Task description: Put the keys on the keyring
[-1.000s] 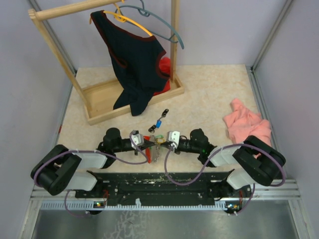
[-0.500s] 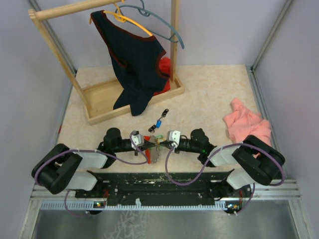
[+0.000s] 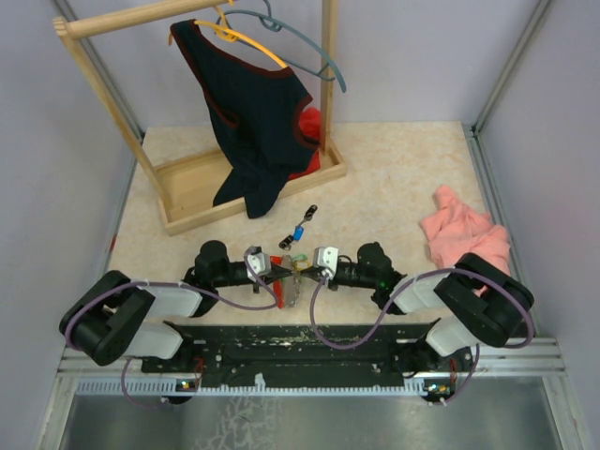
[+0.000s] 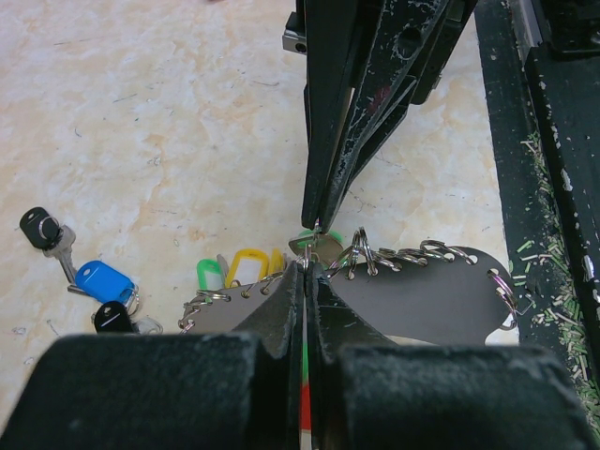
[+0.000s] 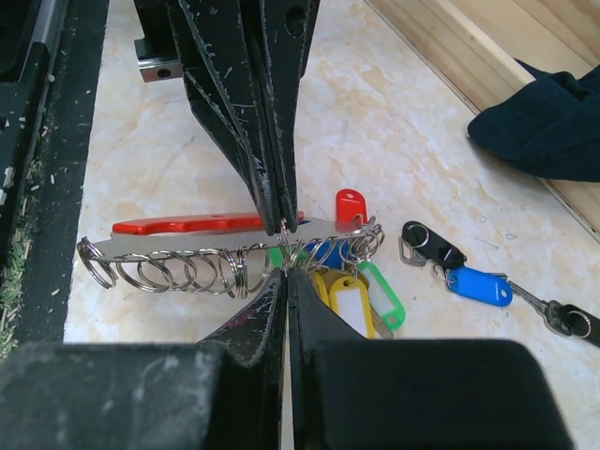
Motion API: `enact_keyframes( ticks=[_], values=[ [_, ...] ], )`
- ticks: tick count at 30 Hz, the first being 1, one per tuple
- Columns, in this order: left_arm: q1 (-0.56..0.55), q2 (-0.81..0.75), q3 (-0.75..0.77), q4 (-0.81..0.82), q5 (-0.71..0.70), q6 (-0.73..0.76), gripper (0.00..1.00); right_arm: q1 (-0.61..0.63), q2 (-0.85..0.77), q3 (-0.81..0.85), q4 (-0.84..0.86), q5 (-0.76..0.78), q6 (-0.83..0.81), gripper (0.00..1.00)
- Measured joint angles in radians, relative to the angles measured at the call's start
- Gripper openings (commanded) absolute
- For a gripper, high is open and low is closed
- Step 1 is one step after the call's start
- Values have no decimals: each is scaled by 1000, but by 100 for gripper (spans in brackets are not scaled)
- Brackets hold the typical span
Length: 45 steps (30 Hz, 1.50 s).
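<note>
The keyring [image 5: 187,225], a red bar over a grey metal plate [image 4: 422,300] strung with several split rings, is held between my two grippers. Keys with yellow [image 5: 349,302], green [image 5: 386,298] and red [image 5: 350,206] heads hang bunched at its back end. My left gripper [image 4: 307,269] and right gripper [image 5: 286,274] meet tip to tip over it [image 3: 293,267], both shut, each pinching a small split ring at the plate's edge. A blue key [image 5: 478,286] and black keys [image 5: 427,244] lie loose nearby.
A wooden clothes rack [image 3: 187,202] with a dark garment [image 3: 253,122] and hangers stands at the back left. A pink cloth [image 3: 464,234] lies crumpled at the right. The loose blue key [image 3: 298,232] and a black one [image 3: 310,212] lie just beyond the grippers.
</note>
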Motion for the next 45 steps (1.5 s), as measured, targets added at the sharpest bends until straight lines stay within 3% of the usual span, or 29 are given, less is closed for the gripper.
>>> enact_keyframes(
  ticks=[45],
  values=[
    [0,7,0,2,19,0,1,0,21,0,17,8,27,0]
  ],
)
